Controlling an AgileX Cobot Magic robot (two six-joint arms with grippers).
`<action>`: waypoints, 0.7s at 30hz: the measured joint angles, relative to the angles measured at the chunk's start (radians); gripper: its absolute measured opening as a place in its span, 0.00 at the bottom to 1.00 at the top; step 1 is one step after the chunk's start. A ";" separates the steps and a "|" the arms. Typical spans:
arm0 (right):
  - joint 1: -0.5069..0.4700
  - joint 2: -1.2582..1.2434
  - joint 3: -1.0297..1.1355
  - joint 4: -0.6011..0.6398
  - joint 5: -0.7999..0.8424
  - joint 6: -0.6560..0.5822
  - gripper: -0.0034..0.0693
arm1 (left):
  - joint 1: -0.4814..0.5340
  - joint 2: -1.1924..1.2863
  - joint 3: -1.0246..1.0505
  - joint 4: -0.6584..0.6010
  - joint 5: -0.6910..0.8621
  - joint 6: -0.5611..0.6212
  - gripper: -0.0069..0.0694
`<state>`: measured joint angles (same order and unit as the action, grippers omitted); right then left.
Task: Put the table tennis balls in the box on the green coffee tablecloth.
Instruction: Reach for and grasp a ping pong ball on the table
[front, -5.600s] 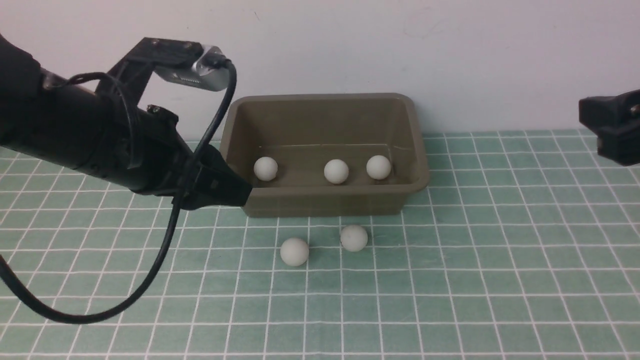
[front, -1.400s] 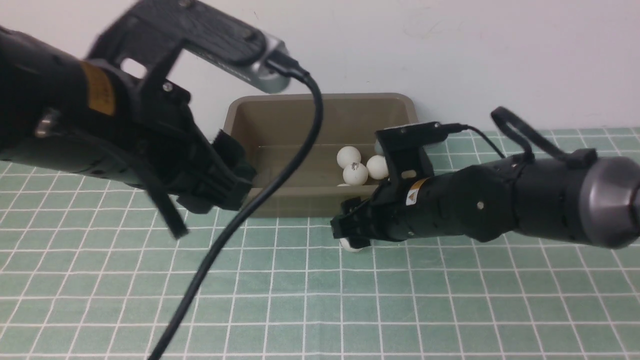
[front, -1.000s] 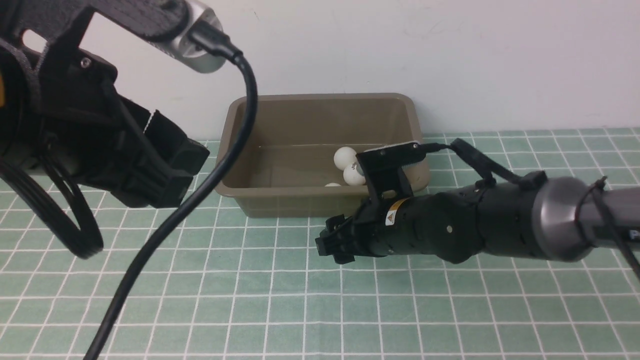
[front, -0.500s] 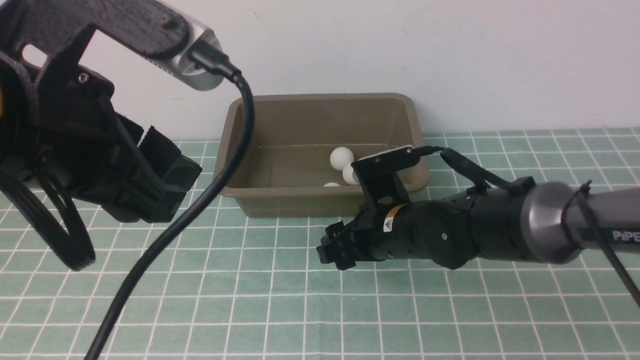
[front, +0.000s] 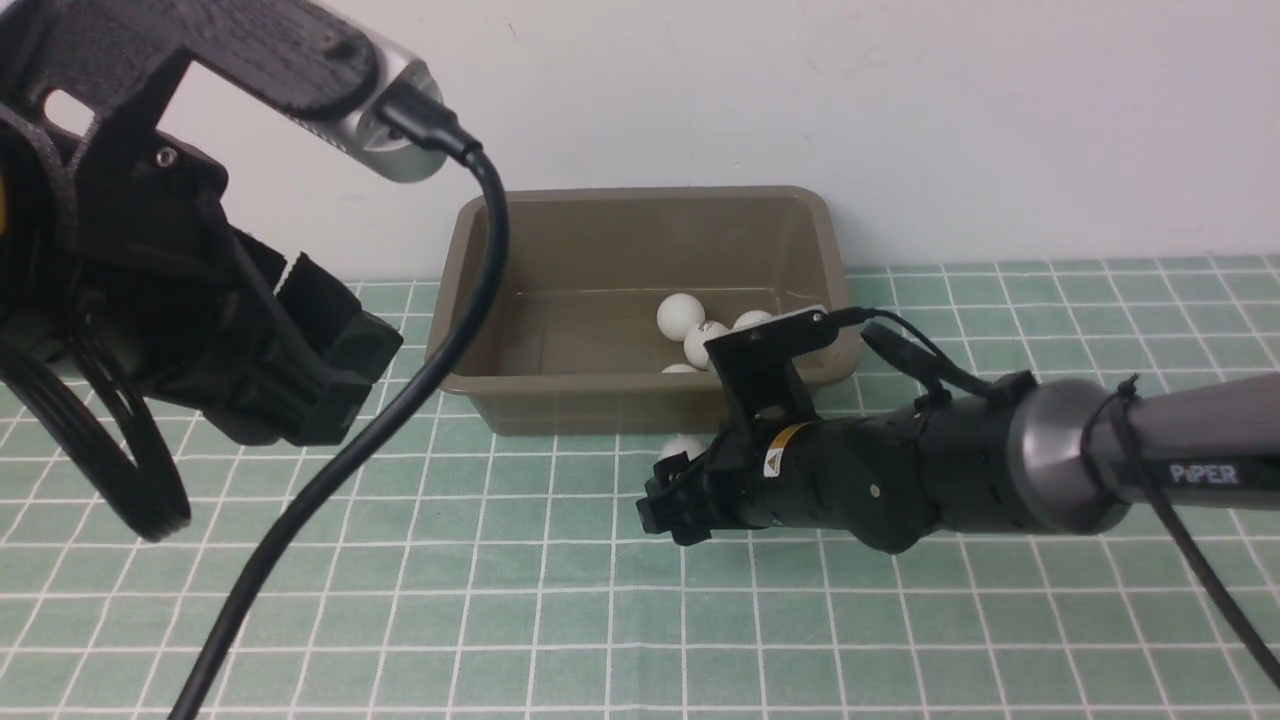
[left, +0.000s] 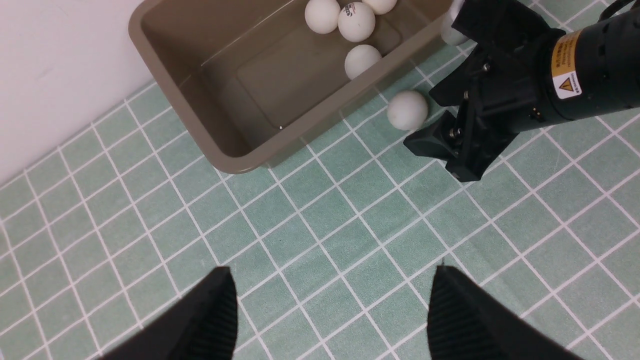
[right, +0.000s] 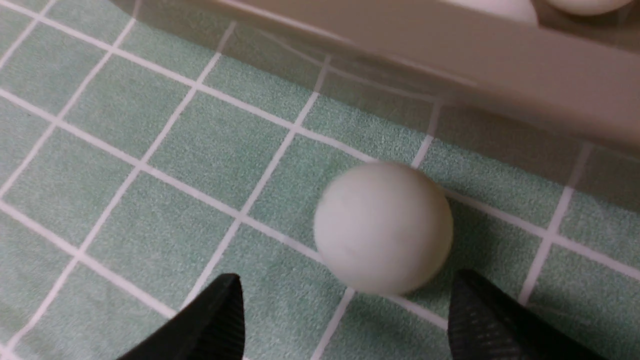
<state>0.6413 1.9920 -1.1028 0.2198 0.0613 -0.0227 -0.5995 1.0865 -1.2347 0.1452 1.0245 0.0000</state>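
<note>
Several white table tennis balls (front: 680, 313) lie at the right end of the olive-brown box (front: 640, 400), which stands on the green coffee tablecloth (front: 900, 620). One more ball (front: 683, 447) rests on the cloth against the box's front wall. My right gripper (front: 668, 505) is low over the cloth just short of it, open. In the right wrist view that ball (right: 383, 227) lies just past the fingertips (right: 225, 300), nearer the other finger, untouched. My left gripper (left: 330, 275) hovers high at the left, open and empty, looking down on the box (left: 200, 125) and the loose ball (left: 407, 110).
A white wall (front: 900, 120) rises directly behind the box. The left arm's black cable (front: 400, 400) hangs across the left half of the front view. Open cloth stretches in front of and to the right of the box.
The loose ball, hidden behind my right gripper half a second ago, now shows beyond its fingertips by the box wall. The right jaws have spread slightly. The left arm has stayed still.
</note>
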 joint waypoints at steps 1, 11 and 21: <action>0.000 0.000 0.000 0.000 0.000 0.000 0.73 | 0.000 0.000 0.000 0.000 0.000 0.000 0.69; -0.001 0.006 0.000 0.000 -0.019 0.000 0.62 | 0.000 0.000 0.000 0.023 0.000 0.000 0.69; -0.003 -0.067 0.000 -0.046 0.138 0.003 0.62 | 0.000 0.000 0.000 0.044 -0.001 0.000 0.69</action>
<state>0.6383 1.9253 -1.1028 0.1736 0.1992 -0.0200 -0.5995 1.0865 -1.2347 0.1888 1.0236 0.0000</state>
